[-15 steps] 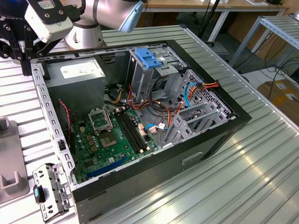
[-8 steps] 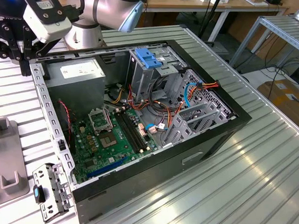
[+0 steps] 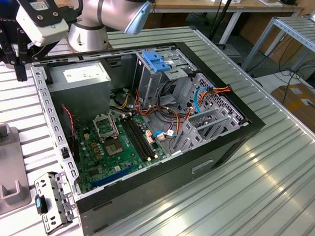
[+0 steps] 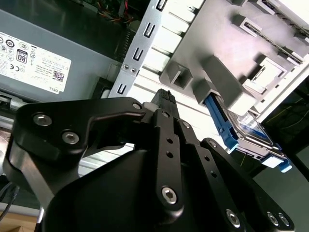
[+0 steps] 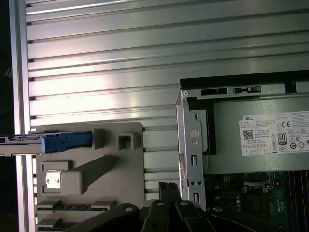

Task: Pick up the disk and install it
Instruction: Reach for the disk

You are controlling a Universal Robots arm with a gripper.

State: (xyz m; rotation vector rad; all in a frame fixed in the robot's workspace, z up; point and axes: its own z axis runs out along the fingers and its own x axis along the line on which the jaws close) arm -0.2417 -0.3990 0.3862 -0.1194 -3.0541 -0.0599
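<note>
The disk (image 5: pixel 46 143), a flat drive with bright blue rails, stands on edge in a slot of the grey fixture (image 5: pixel 91 169) on the slatted table. In the second wrist view the disk (image 4: pixel 244 131) juts out from the fixture (image 4: pixel 227 58), silver body between blue rails. My gripper (image 5: pixel 166 187) hovers above the table between the fixture and the open computer case (image 5: pixel 190 145), some way from the disk. Its black fingertips (image 4: pixel 164 96) are together and hold nothing. In the exterior view the gripper (image 3: pixel 19 73) hangs at the far left, beside the case's corner.
The open case (image 3: pixel 147 123) shows a power supply (image 3: pixel 81 73), motherboard (image 3: pixel 114 147), cables and a grey drive cage with a lighter blue handle (image 3: pixel 155 60). A perforated bracket with a blue clip (image 3: pixel 52 202) lies near the case's front corner. Part of the grey fixture (image 3: pixel 1 168) sits at the exterior view's left.
</note>
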